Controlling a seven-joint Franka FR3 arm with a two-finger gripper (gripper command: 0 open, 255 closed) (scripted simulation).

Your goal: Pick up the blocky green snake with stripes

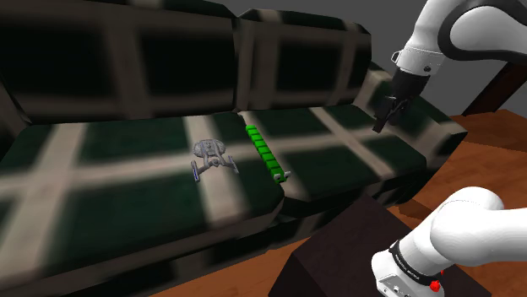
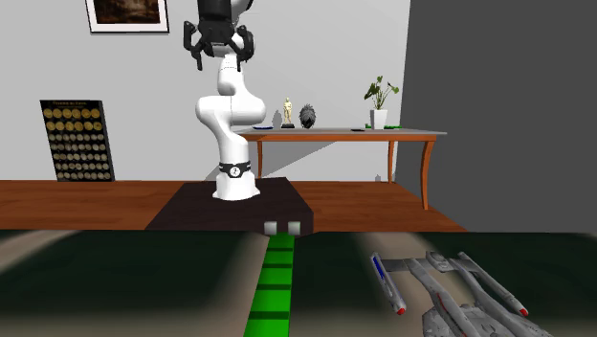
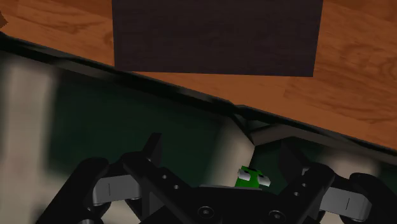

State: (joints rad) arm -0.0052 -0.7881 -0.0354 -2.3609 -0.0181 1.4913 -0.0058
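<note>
- Since the green snake [image 1: 265, 154] is a thin chain of blocky segments, we judge it light and stiff, best pinched across its narrow middle.
- It lies at the shoulder view's centre on the sofa seat [image 1: 127, 169], just right of a grey spaceship toy [image 1: 213, 157].
- Farther back, upper right, the gripper [image 1: 382, 125] hangs released, jaws apart, pointing down, well apart from it.

Dim, even light; sofa [image 1: 127, 160] murky, wood floor [image 3: 57, 25] and grey wall [image 2: 316, 48] brighter.
</note>
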